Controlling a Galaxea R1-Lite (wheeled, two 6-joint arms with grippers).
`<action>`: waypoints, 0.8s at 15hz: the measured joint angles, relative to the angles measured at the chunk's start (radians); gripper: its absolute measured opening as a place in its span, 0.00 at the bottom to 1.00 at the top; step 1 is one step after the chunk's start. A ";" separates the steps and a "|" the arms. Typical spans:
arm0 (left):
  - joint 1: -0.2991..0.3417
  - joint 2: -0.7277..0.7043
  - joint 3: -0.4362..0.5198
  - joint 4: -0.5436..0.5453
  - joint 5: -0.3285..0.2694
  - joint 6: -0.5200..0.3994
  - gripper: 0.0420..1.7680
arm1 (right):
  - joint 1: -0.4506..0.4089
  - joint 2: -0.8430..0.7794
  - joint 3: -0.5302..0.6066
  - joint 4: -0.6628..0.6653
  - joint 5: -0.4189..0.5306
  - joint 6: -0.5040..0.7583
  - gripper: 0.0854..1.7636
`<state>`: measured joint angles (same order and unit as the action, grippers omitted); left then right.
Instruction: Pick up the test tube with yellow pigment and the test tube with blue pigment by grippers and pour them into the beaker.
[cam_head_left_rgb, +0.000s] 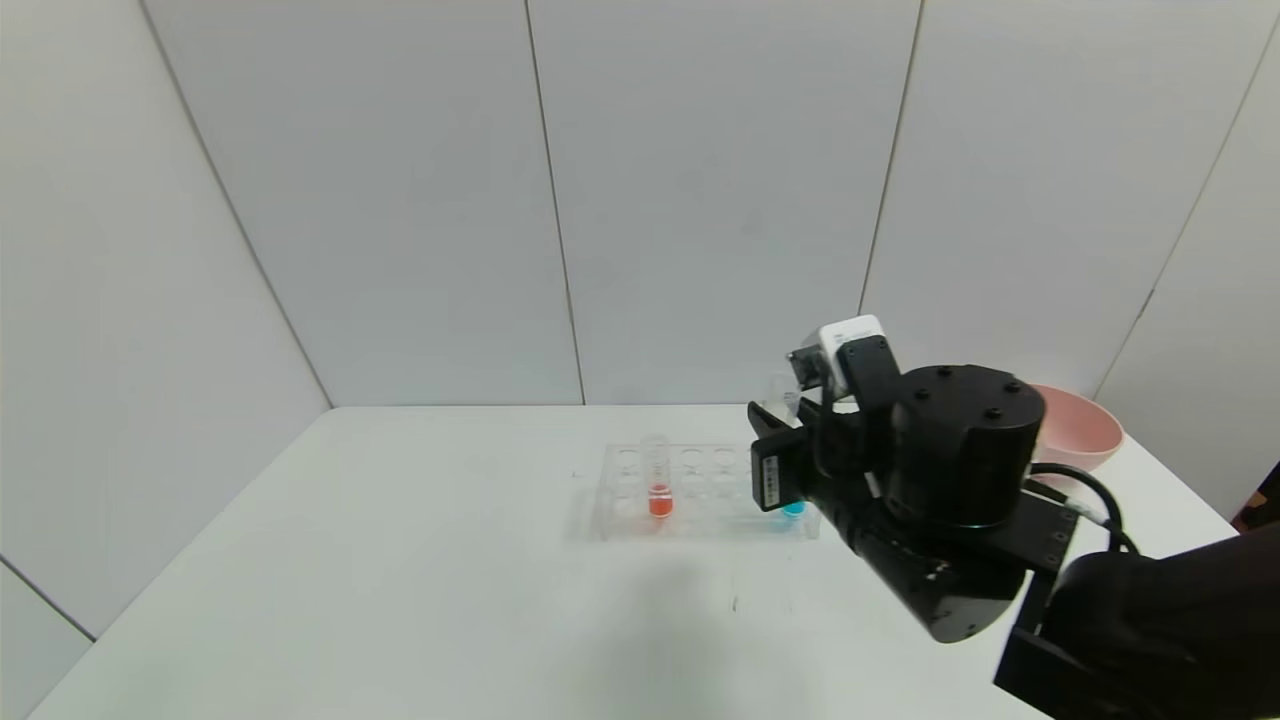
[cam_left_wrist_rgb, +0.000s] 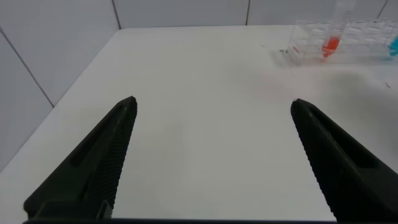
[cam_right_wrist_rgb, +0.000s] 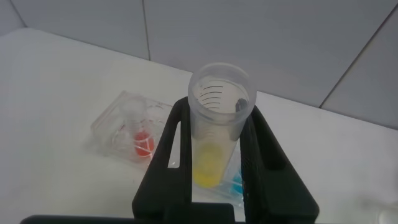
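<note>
In the head view, the right gripper (cam_head_left_rgb: 785, 440) stood at the right of centre of the frame, above the right end of the clear rack (cam_head_left_rgb: 700, 490) on the white table (cam_head_left_rgb: 400, 580). Its big black wrist hid most of what it held; only a bit of clear tube showed between the fingers. The blue tube (cam_head_left_rgb: 794, 509) was in the rack, just under the gripper, with only its blue tip visible. A red tube (cam_head_left_rgb: 659, 490) stood upright in the left part of the rack. A pink bowl (cam_head_left_rgb: 1075, 430) was at the right edge, behind the arm. I could not make out the beaker in this view.

In the left wrist view, the left gripper (cam_left_wrist_rgb: 211, 162) hung over bare table in the lower half of the frame, its two fingers (cam_left_wrist_rgb: 93, 168) spread wide with nothing between them. The rack with the red tube was in the upper right corner.

In the right wrist view, the right gripper's fingers (cam_right_wrist_rgb: 168, 168) were closed on the yellow tube (cam_right_wrist_rgb: 217, 130) at the centre of the frame. The tube stood upright, its mouth open, the yellow liquid low inside. The blue tube showed just beside it at the lower right, and the rack with the red tube at the left
</note>
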<state>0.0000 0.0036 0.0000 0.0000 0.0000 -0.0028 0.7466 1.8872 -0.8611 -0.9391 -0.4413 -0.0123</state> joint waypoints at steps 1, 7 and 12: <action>0.000 0.000 0.000 0.000 0.000 0.000 1.00 | -0.031 -0.043 0.056 0.003 0.079 -0.005 0.25; 0.000 0.000 0.000 0.000 0.000 0.000 1.00 | -0.304 -0.251 0.270 0.097 0.518 -0.074 0.25; 0.000 0.000 0.000 0.000 0.000 0.000 1.00 | -0.627 -0.368 0.228 0.451 0.917 -0.225 0.25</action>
<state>-0.0004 0.0036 0.0000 0.0000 0.0000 -0.0028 0.1191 1.5191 -0.6330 -0.4877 0.4757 -0.2374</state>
